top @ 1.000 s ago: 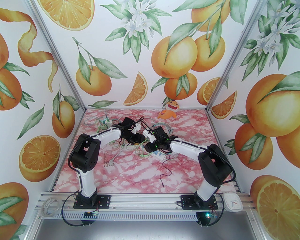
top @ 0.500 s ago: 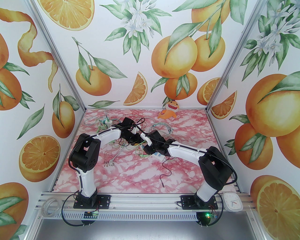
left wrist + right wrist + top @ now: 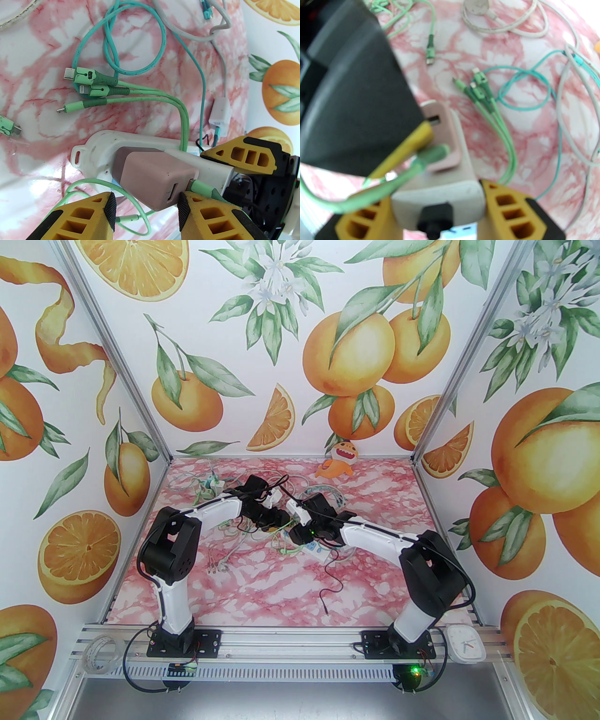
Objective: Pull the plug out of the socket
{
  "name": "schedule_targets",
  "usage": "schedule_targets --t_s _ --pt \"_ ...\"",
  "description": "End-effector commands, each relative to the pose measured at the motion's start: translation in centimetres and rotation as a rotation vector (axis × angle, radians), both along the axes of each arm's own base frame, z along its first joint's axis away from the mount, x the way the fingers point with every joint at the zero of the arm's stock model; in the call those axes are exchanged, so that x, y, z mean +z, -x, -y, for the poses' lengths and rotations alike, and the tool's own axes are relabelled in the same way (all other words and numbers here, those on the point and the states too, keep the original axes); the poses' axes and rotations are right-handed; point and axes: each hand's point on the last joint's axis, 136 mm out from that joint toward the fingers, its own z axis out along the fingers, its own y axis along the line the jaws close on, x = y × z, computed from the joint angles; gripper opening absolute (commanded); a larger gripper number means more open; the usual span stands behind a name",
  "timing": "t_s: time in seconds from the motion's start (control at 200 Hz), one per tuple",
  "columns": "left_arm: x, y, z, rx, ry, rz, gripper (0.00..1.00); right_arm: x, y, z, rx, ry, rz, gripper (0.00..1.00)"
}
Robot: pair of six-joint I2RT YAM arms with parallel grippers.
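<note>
A dusty-pink USB plug (image 3: 154,173) sits in the white socket strip (image 3: 98,145), and a green cable (image 3: 201,186) runs into its end face. My left gripper (image 3: 146,206) is open at the plug. My right gripper (image 3: 436,194) is shut on a white adapter with a black lead in the socket strip (image 3: 464,164). One left finger (image 3: 412,143) lies against the plug (image 3: 445,131). From above, the left gripper (image 3: 281,521) and right gripper (image 3: 294,533) meet mid-table over the strip (image 3: 318,553).
A green three-headed charging cable (image 3: 93,89), a teal cable (image 3: 140,70) and a white charger (image 3: 219,117) lie just beyond the strip. More cables tangle at the back left (image 3: 208,486). An orange toy (image 3: 340,460) sits at the back wall, and a thin black lead (image 3: 328,587) lies nearer.
The right arm shifted slightly toward the left gripper half a second ago, then came back to about where it was. The left arm has stayed put.
</note>
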Motion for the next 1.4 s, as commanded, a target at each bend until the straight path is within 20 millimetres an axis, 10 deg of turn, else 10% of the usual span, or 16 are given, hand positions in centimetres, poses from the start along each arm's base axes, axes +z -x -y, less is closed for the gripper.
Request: schedule_targets --t_s 0.0,0.676,1.396 --pt "-5.0 1.1 -2.8 0.027 -0.195 -0.061 0.49 1.3 -0.6 -1.0 0.000 -0.041 0.009 0.45" --pt "-4.9 0.8 -2.8 0.028 -0.200 -0.057 0.49 8.5 -0.5 3.2 -0.126 -0.102 0.128 0.46" --pt "-4.2 0.5 -2.6 0.012 -0.190 -0.040 0.49 21.9 -5.0 22.0 -0.733 -0.226 0.404 0.46"
